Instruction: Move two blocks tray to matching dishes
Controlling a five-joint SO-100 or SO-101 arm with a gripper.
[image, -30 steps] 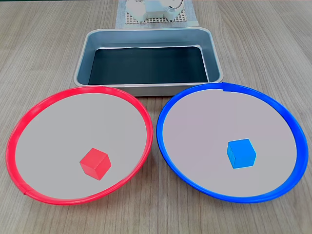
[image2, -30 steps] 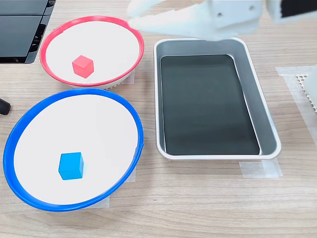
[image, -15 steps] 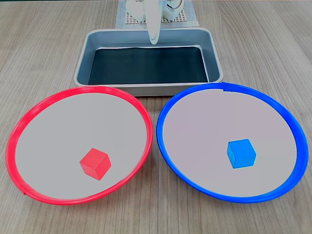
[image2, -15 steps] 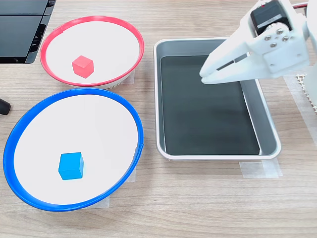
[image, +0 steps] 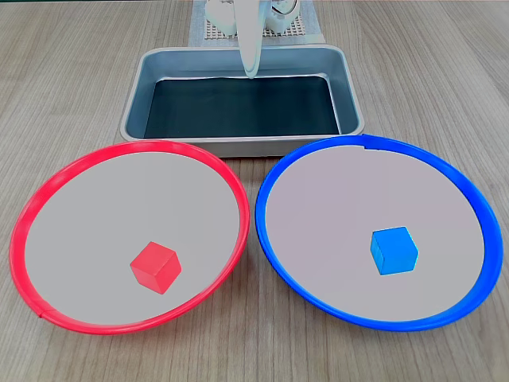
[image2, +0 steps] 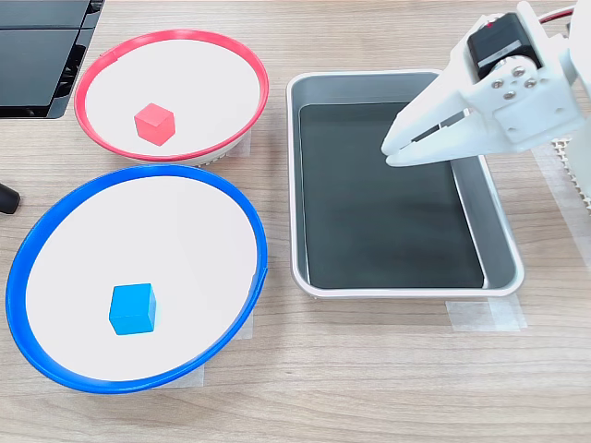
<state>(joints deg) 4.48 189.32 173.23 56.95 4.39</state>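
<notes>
The red block (image: 155,267) lies in the red-rimmed dish (image: 103,207), and the blue block (image: 394,251) lies in the blue-rimmed dish (image: 342,191). Behind both dishes stands the silver tray (image: 238,146), its dark bottom bare. The other fixed view shows the same: red block (image2: 154,122) in the red dish (image2: 194,83), blue block (image2: 132,308) in the blue dish (image2: 138,231), and the tray (image2: 397,291) to their right. My white gripper (image2: 388,154) hangs over the tray's far half, its fingers together with nothing between them. Its tip (image: 251,70) points forward and down.
A white mesh mat (image: 254,32) lies under the arm's base behind the tray. In the other fixed view, a black device (image2: 37,55) sits at the top left corner, next to the red dish. Pale tape (image2: 485,314) holds the tray's near corner to the wooden table.
The gripper has swung away from the red dish's side and come down over the tray. In the last half second it has only edged slightly toward the arm's base. Both blocks stayed still.
</notes>
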